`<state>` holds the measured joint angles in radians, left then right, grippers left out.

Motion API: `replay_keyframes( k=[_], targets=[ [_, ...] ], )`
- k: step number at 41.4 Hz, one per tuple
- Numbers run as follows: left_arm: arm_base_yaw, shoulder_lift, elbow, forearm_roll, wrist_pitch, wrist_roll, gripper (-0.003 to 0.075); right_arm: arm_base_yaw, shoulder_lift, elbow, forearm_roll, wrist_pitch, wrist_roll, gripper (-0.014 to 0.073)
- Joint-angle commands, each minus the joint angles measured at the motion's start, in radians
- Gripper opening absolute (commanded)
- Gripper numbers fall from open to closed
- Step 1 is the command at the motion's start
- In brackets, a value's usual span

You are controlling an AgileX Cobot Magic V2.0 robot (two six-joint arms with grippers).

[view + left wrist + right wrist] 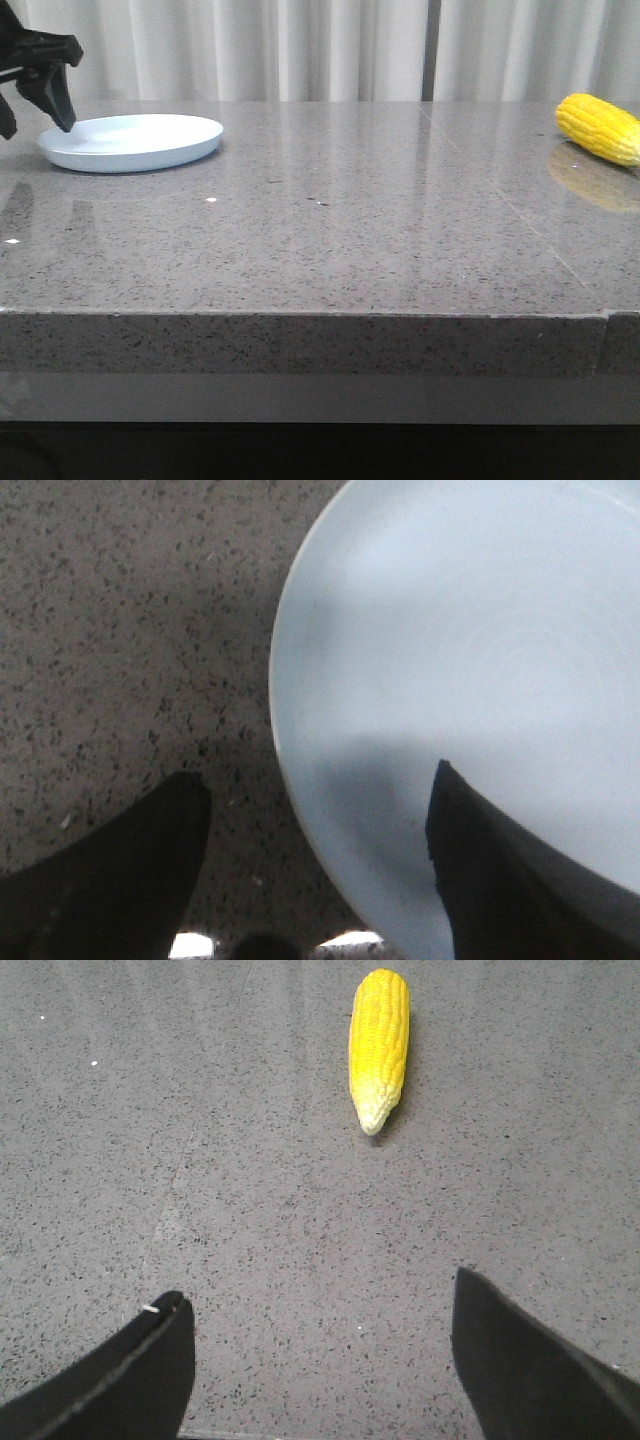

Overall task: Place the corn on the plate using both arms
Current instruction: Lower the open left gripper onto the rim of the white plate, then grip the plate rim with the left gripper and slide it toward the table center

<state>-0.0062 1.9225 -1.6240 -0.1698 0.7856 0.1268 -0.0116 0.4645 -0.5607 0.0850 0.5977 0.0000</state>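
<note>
Matte black gripper fingers — broad, tapering to blunt tips — plain, unmarked

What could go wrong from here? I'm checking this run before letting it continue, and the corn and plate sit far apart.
1. The corn is a round cob lying loose on the smooth table; the open right gripper could nudge it into rolling.
2. The left gripper straddles the plate rim, so closing or dropping might tip or push it.
3. The corn lies near the table's right side, so a roll could send it off.
</note>
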Motion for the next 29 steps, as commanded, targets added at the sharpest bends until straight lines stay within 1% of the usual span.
replay_keyframes(
  k=[1,14,19,22,26,27,29],
  targets=[
    [0.001,-0.025,-0.052,-0.02,-0.059,0.003,0.045,-0.006,0.013,-0.03,-0.011,-0.068,-0.008,0.0561],
    [0.001,0.025,-0.067,-0.02,-0.11,0.003,0.0447,-0.006,0.013,-0.03,-0.011,-0.068,-0.008,0.0561],
    [0.001,0.039,-0.067,-0.02,-0.101,0.003,0.0408,-0.006,0.013,-0.03,-0.011,-0.068,-0.008,0.0561],
    [0.001,0.039,-0.067,-0.02,-0.101,0.003,0.0343,-0.006,0.013,-0.03,-0.011,-0.068,-0.008,0.0561],
    [0.001,0.039,-0.078,-0.02,-0.101,0.003,0.0208,-0.006,0.013,-0.03,-0.011,-0.068,-0.008,0.0561],
    [0.001,0.039,-0.08,-0.02,-0.101,0.003,0.0188,-0.006,0.013,-0.03,-0.011,-0.068,-0.008,0.0561],
    [0.001,0.039,-0.086,-0.018,-0.103,0.003,0.0113,-0.006,0.013,-0.03,-0.011,-0.068,-0.008,0.0561]
  ],
)
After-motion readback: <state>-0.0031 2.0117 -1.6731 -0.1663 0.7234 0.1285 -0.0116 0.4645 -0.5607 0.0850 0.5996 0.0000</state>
